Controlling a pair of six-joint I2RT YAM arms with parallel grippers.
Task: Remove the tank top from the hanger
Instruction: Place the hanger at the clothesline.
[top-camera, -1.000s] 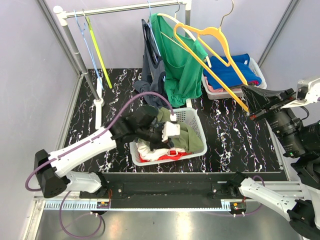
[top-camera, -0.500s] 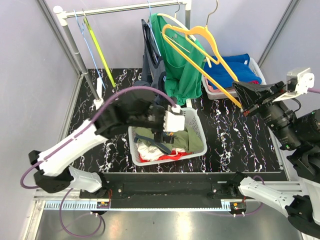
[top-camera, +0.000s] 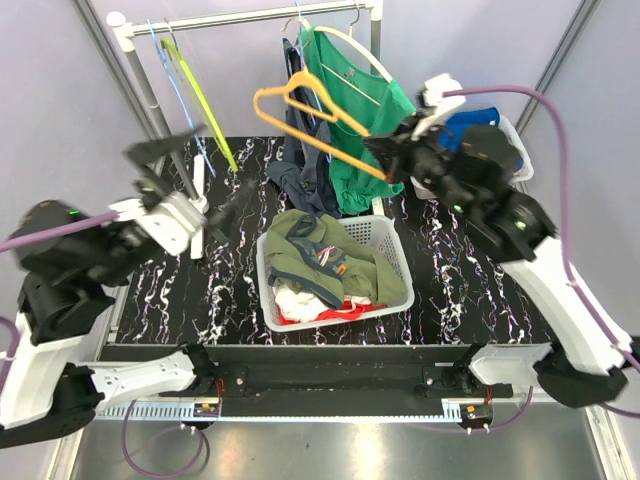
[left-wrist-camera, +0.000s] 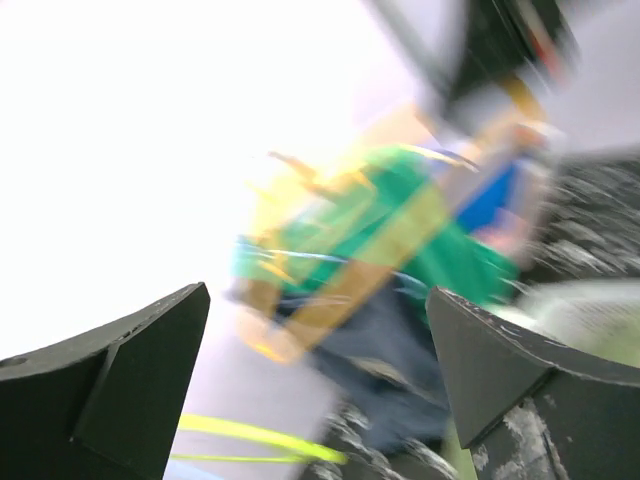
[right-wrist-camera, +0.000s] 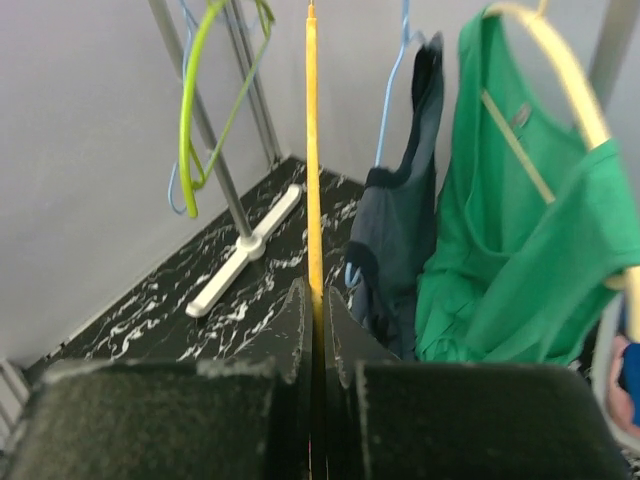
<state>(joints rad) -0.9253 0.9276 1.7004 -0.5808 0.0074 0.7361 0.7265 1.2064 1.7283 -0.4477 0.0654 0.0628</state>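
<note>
The olive tank top (top-camera: 320, 255) lies crumpled in the white basket (top-camera: 268, 300), free of any hanger. The bare orange hanger (top-camera: 300, 110) hangs in the air before the rack, and my right gripper (top-camera: 383, 160) is shut on its right end. In the right wrist view the orange bar (right-wrist-camera: 311, 150) runs straight up from the closed right gripper (right-wrist-camera: 316, 300). My left gripper (top-camera: 200, 170) is raised at the left of the basket, wide open and holding nothing. The left wrist view is blurred, with the left gripper (left-wrist-camera: 320, 400) spread wide.
On the rack rail (top-camera: 250, 15) hang a green top (top-camera: 360, 110) on a cream hanger, a dark garment (top-camera: 300, 150) on a blue hanger, and a lime hanger (top-camera: 200, 100). A second basket (top-camera: 520, 160) with blue clothes stands at back right. The rack's foot (right-wrist-camera: 245, 250) lies on the table top.
My left gripper opened, dropped the olive tank top into the basket, and swung up and left. My right gripper carried the orange hanger left toward the rack.
</note>
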